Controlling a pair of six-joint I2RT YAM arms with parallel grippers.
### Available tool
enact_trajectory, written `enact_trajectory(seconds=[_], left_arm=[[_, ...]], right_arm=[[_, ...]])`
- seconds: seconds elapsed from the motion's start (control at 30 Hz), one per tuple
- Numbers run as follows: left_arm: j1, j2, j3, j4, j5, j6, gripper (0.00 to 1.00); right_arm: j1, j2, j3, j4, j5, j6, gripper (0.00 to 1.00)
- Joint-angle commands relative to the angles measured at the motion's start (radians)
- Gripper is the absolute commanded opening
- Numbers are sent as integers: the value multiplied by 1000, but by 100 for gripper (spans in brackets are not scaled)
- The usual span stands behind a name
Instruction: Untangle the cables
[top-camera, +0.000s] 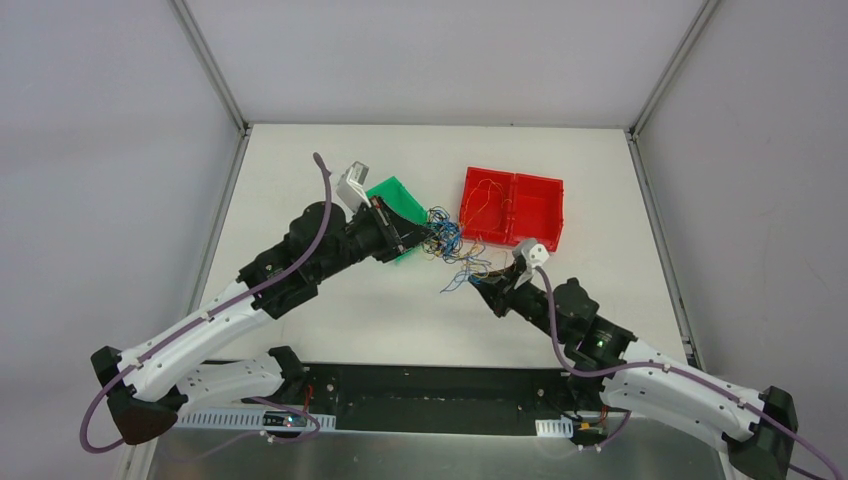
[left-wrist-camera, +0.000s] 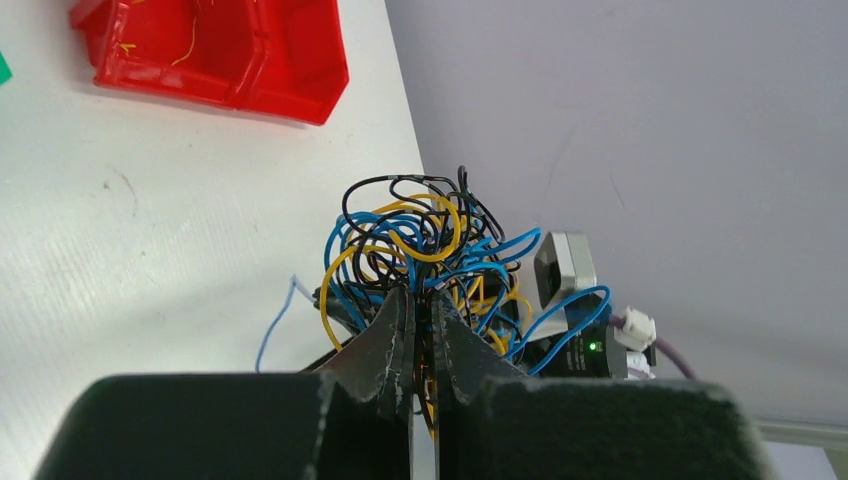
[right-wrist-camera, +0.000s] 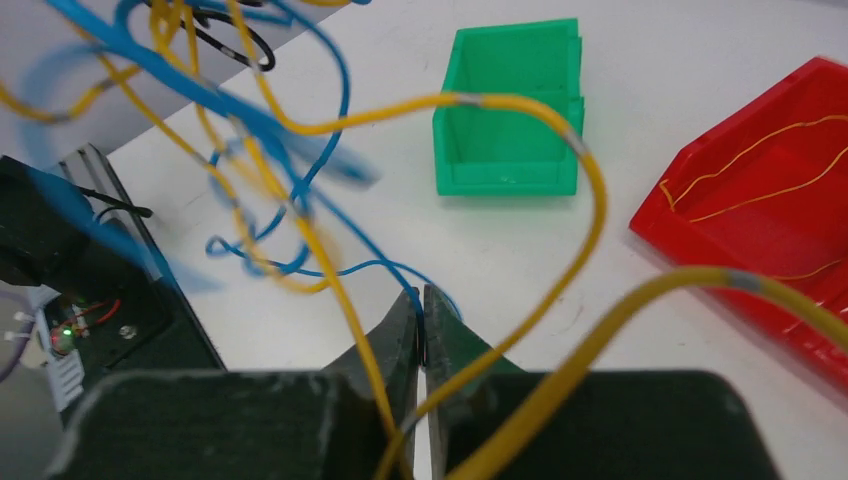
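The cables (top-camera: 450, 243), a knotted ball of blue, yellow and black, are held near the middle of the worktop (top-camera: 300, 180), pinched in the closed left gripper (top-camera: 424, 238), between the green bin (top-camera: 400, 200) and the red bin (top-camera: 540, 210). The right gripper (top-camera: 478, 287) sits just toward the near edge with its jaws together; whether on a strand I cannot tell. Teasing one strand loose looks to be the step in hand, and next calls for a slow pull apart. The worktop is white and the walls (top-camera: 100, 150) pale grey.
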Motion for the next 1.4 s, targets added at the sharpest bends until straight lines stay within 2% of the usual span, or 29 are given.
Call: enact_trajectory(seconds=[0.0,0.13,0.27,0.37,0.43,0.57,0.7,0.83,0.93,1.03,1.1,1.23,1.3,1.37], left_arm=[[1,-23,35,35,12,1,0],[1,-111,4,32,-272,146,0],[1,-230,-99,28,-660,244,0],[1,-307,-200,32,-917,248,0],[2,-348,-257,35,-1054,244,0],[1,-403,-349,34,-1239,236,0],[1,-425,-409,34,-1362,228,0],[1,-430,-419,32,-1409,243,0],[1,-441,-422,29,-1438,260,0],[2,-472,-437,26,-1425,251,0],[1,-487,-447,28,-1385,240,0],[1,-485,-422,28,-1287,270,0],[2,-472,-406,29,-1254,295,0],[2,-456,-389,29,-1218,319,0]], right_arm=[[6,-23,56,14,8,12,0],[5,-62,43,2,153,61,0],[4,-97,33,-22,473,136,0],[-8,-131,32,-72,761,198,0],[-23,-174,31,-119,893,244,0],[-54,-311,15,-212,1094,318,0],[-62,-496,-2,-273,1183,360,0],[-63,-595,-8,-310,1146,347,0],[-63,-571,23,-356,1177,374,0],[-62,-510,52,-384,1128,384,0],[-63,-483,58,-359,958,334,0],[-62,-375,66,-250,513,217,0],[-63,-272,90,-217,251,177,0],[-63,-140,144,-205,56,154,0]])
